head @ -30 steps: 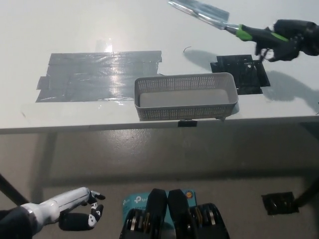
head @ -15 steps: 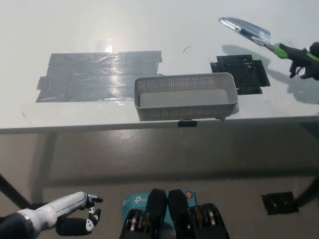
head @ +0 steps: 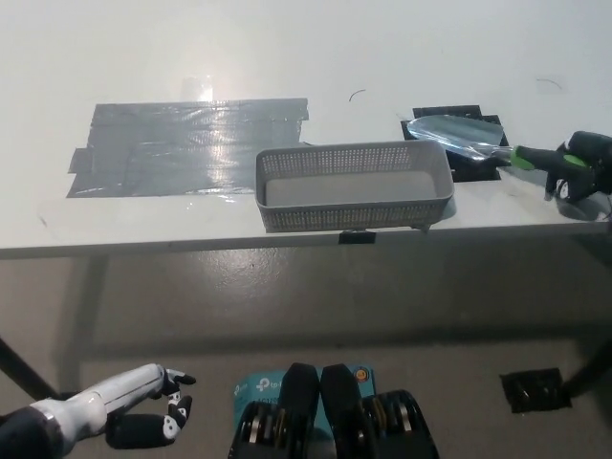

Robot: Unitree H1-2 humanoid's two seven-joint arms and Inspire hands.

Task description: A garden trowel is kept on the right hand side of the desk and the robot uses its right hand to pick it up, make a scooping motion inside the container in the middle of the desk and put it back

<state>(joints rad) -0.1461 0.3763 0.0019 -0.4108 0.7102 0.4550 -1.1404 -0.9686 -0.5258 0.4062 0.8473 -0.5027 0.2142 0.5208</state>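
Lowered trowel now sits over black patch on desk, gripped by right hand; left hand hangs open below.

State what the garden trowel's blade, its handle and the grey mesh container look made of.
Shiny silver trowel blade: likely polished metal, since it mirrors the light. Green-and-black trowel handle: probably matte plastic or rubber; unclear which. Grey perforated rectangular container: likely moulded plastic, dull, with evenly holed walls.
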